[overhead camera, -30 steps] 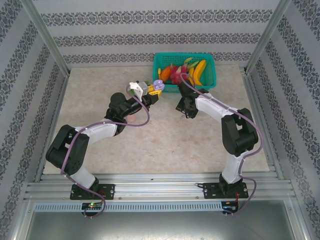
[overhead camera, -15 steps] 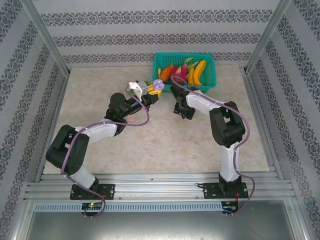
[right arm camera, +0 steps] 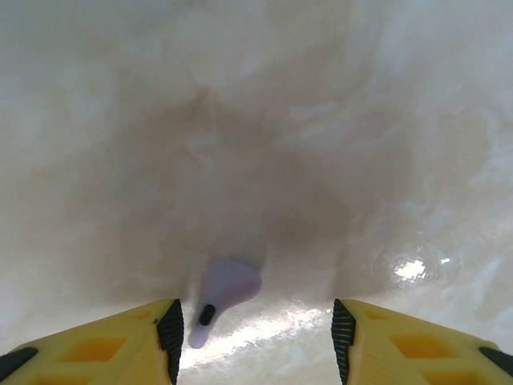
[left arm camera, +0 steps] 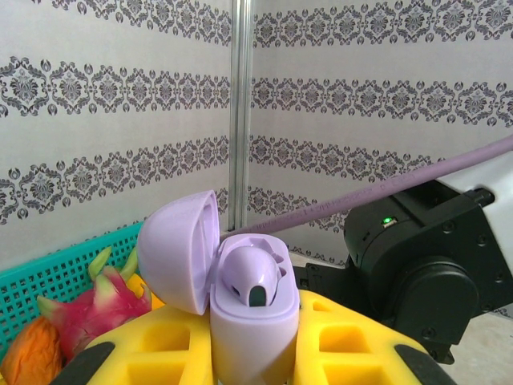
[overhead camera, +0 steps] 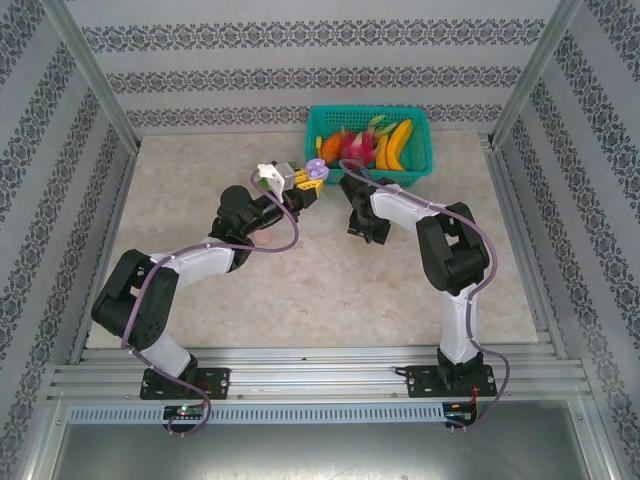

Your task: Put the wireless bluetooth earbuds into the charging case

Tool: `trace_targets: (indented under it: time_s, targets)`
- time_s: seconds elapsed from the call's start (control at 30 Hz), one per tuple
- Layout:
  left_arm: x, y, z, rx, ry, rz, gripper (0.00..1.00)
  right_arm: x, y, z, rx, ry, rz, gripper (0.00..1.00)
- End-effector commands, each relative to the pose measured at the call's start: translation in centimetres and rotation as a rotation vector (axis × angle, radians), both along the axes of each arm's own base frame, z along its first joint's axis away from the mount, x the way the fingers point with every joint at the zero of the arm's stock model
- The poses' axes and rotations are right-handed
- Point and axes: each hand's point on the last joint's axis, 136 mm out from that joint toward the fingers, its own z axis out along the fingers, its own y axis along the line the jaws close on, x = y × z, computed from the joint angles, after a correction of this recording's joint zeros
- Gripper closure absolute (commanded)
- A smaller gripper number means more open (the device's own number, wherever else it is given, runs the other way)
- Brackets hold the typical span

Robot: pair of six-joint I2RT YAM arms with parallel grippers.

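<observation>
My left gripper [left arm camera: 252, 357] is shut on a pale lilac charging case [left arm camera: 255, 329] and holds it upright above the table. The case's lid [left arm camera: 175, 255] is swung open to the left, and one lilac earbud [left arm camera: 252, 277] sits in a socket. In the top view the case [overhead camera: 316, 170] is over the basket's front left corner. My right gripper [right arm camera: 255, 341] points down at the table, open. A second lilac earbud [right arm camera: 226, 287] lies on the surface between its fingers, close to the left fingertip [right arm camera: 170, 329] and not touching it.
A teal basket [overhead camera: 421, 124] of toy fruit stands at the back of the table, just behind both grippers. A pink dragon fruit [left arm camera: 96, 305] shows behind the case. The right arm's wrist [left arm camera: 425, 265] is close on the case's right.
The right arm has lowered its gripper toward the table and turned it. The left arm and the case have stayed still.
</observation>
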Motion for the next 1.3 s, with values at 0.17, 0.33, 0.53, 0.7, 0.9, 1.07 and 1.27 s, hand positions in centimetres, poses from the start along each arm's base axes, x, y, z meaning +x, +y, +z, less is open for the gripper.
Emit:
trace_targets:
  time_s: [0.17,0.33,0.53,0.7,0.9,1.07,1.27]
  targets:
    - [0.0,0.6,2.3,-0.053,-0.054,0.011,1.0,-1.2,-1.0,0.2,-0.039,0.013,0.036,0.48]
    - [0.1,0.5,2.3,-0.055,-0.052,0.011,1.0,-0.7,-0.6,1.0,0.0,-0.027,0.065,0.48]
    - [0.2,0.5,2.2,-0.058,-0.05,0.011,1.0,0.7,0.5,1.4,0.02,-0.037,0.123,0.48]
    - [0.2,0.6,2.3,-0.058,-0.053,0.014,1.0,1.3,0.9,0.8,0.028,-0.027,0.148,0.48]
    - [0.2,0.6,2.1,-0.05,-0.052,0.017,1.0,1.6,1.9,0.0,0.051,0.001,0.268,0.49]
    - [0.2,0.5,2.1,-0.05,-0.051,0.016,1.0,1.3,1.2,-0.6,0.043,0.021,0.311,0.5]
    - [0.4,0.5,2.1,-0.052,-0.045,0.015,1.0,1.3,0.6,-1.1,0.05,0.034,0.33,0.52]
